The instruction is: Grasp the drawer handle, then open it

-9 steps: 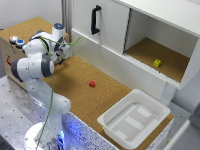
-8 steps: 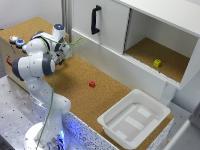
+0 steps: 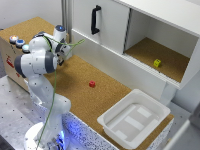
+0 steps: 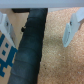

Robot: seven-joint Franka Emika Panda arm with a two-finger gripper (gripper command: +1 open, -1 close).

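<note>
The black vertical handle (image 3: pixel 95 19) sits on the white cabinet front (image 3: pixel 107 27) at the back of the cork table. My gripper (image 3: pixel 65 50) hovers over the cork on the exterior view's left, lower than the handle and well apart from it. In the wrist view my gripper (image 4: pixel 40 30) is open and empty, its light fingers (image 4: pixel 74 27) spread wide over the cork. A thick black bar handle on the front of the left box runs between them. The cabinet handle is not in the wrist view.
A small red cube (image 3: pixel 92 84) lies on the cork. A yellow cube (image 3: pixel 157 63) sits in the open cabinet compartment (image 3: pixel 150 52). A white tray (image 3: pixel 135 117) stands at the front right. A box with coloured buttons (image 3: pixel 15 42) stands at the left.
</note>
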